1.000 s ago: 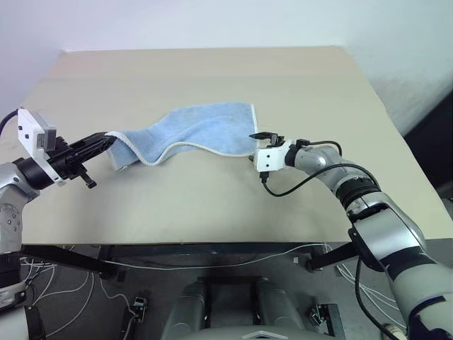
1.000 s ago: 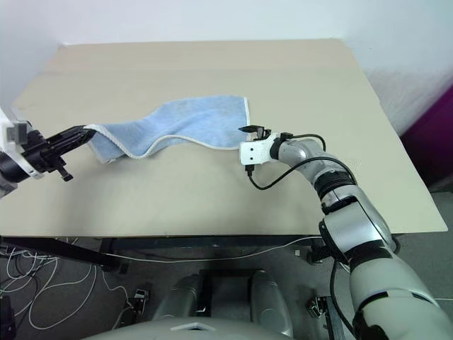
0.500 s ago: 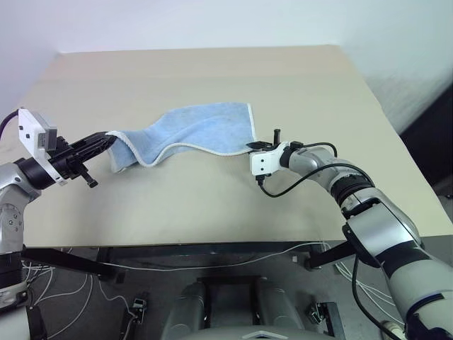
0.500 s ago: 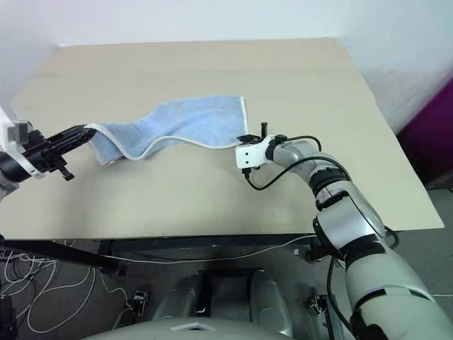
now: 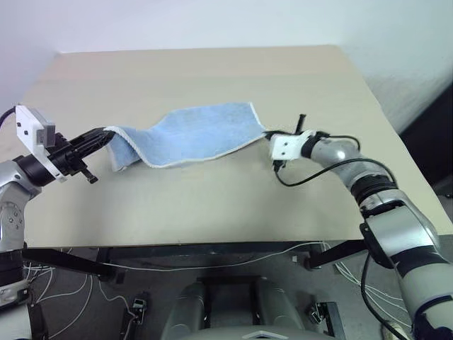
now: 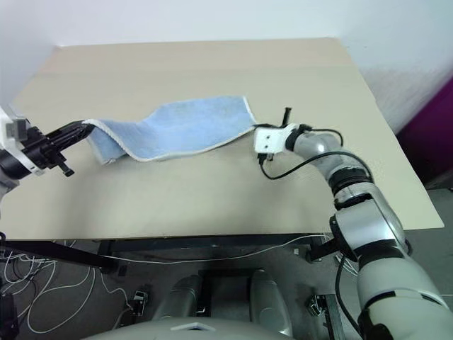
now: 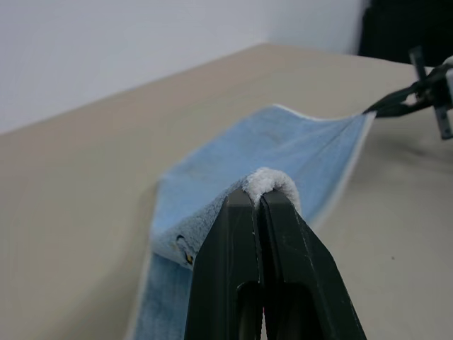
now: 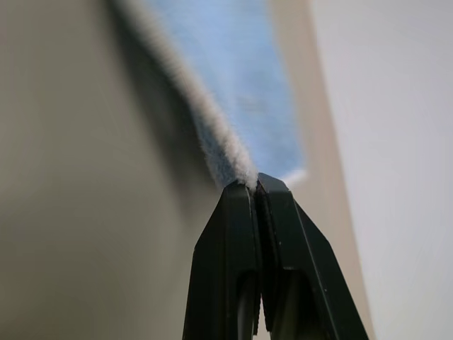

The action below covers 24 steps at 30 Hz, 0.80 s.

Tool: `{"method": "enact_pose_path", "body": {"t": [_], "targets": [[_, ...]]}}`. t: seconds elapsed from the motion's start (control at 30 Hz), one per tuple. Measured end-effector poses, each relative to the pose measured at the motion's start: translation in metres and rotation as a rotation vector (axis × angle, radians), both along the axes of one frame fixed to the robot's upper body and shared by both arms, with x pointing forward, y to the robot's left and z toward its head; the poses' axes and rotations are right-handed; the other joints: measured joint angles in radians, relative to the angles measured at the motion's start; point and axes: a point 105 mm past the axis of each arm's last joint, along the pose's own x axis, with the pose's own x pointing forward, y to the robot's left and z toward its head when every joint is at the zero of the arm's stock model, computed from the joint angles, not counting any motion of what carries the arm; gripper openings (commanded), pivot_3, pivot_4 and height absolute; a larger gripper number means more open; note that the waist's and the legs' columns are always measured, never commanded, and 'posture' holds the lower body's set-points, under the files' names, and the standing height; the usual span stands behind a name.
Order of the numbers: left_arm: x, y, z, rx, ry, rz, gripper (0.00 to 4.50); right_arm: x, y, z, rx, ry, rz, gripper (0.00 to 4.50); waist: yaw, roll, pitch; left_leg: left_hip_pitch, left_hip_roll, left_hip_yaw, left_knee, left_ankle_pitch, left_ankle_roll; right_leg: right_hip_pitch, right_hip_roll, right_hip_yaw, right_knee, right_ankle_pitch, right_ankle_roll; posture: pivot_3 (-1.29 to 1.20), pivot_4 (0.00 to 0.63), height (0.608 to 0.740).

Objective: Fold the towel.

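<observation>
Left eye view: towel (image 5: 191,134) hangs stretched between my two grippers over the middle of the table (image 5: 212,198), its far edge toward 12 o'clock, near hemmed edge sagging toward 6 and still resting on the tabletop around the centre. Left gripper (image 5: 105,134) at 9 o'clock of the cloth, jaws clamped on the left corner; left wrist view confirms a bunched fold of terry pinched between the fingers (image 7: 233,234), small tag hanging just below. Right gripper (image 5: 266,134) at 3 o'clock, jaws closed on the right corner; right wrist view shows only a thin sliver of edging caught at the very tips of the fingers (image 8: 237,212). That is my worry: the right bite looks shallow, and any added tension across the span, or a quick swing toward 12 for the fold, could pull the hem free and drop that corner. Second risk: the left end is twisted and bunched, so the fold may lie crooked unless I even it out. Dragging the sagging middle could also wrinkle it. No containers on the table; nothing to report there.
</observation>
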Motion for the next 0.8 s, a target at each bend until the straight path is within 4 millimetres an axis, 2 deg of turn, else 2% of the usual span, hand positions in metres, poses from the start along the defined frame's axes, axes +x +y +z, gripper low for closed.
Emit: {"method": "enact_pose_path", "body": {"t": [0.1,0.2,0.27,0.4,0.53,0.67,0.8], "targets": [[0.010,0.008,0.018,-0.012,-0.071,0.051,0.00,0.001,-0.043,0.040,0.083,-0.015,-0.100,0.05,0.005,0.000,0.000,0.000,0.000,0.000,0.000,0.000,0.000,0.000,0.000,0.000,0.000,0.000,0.000,0.00,0.150,0.740],[0.019,0.017,0.025,-0.018,-0.100,0.096,0.00,-0.002,-0.066,0.078,0.125,-0.055,-0.141,0.05,0.000,0.000,0.000,0.000,0.000,0.000,-0.001,0.000,0.000,0.000,0.000,0.000,0.000,0.000,0.000,0.00,0.150,0.740],[0.022,0.019,0.026,-0.014,-0.106,0.101,0.00,-0.007,-0.071,0.094,0.142,-0.058,-0.128,0.05,-0.005,0.000,0.000,0.000,0.000,0.001,-0.001,0.000,0.000,0.000,0.000,0.000,0.000,0.000,0.000,0.00,0.150,0.740],[0.022,0.024,0.027,0.009,-0.112,0.095,0.00,-0.020,-0.078,0.112,0.161,-0.022,-0.086,0.05,-0.005,0.001,0.000,0.000,0.001,0.001,-0.001,0.000,0.000,-0.001,0.000,0.001,0.000,0.000,0.000,0.00,0.150,0.740],[0.027,0.023,0.038,0.005,-0.141,0.078,0.00,-0.026,-0.085,0.128,0.184,-0.016,-0.085,0.05,0.002,0.001,0.000,0.000,0.000,0.001,0.000,0.000,0.001,0.000,-0.001,0.000,0.000,0.000,0.000,0.00,0.150,0.740],[0.044,0.015,0.046,0.045,-0.171,0.080,0.00,-0.020,-0.092,0.140,0.209,-0.047,-0.141,0.05,0.010,0.001,0.000,0.000,-0.001,0.001,0.000,0.000,0.001,0.000,-0.001,0.000,0.000,0.000,0.000,0.00,0.150,0.740],[0.070,0.010,0.061,0.059,-0.214,0.128,0.00,-0.016,-0.094,0.164,0.223,-0.129,-0.181,0.05,0.018,0.000,0.001,-0.001,-0.001,0.001,0.001,0.000,0.001,-0.001,-0.001,0.000,0.000,0.000,0.000,0.00,0.150,0.740]]}}
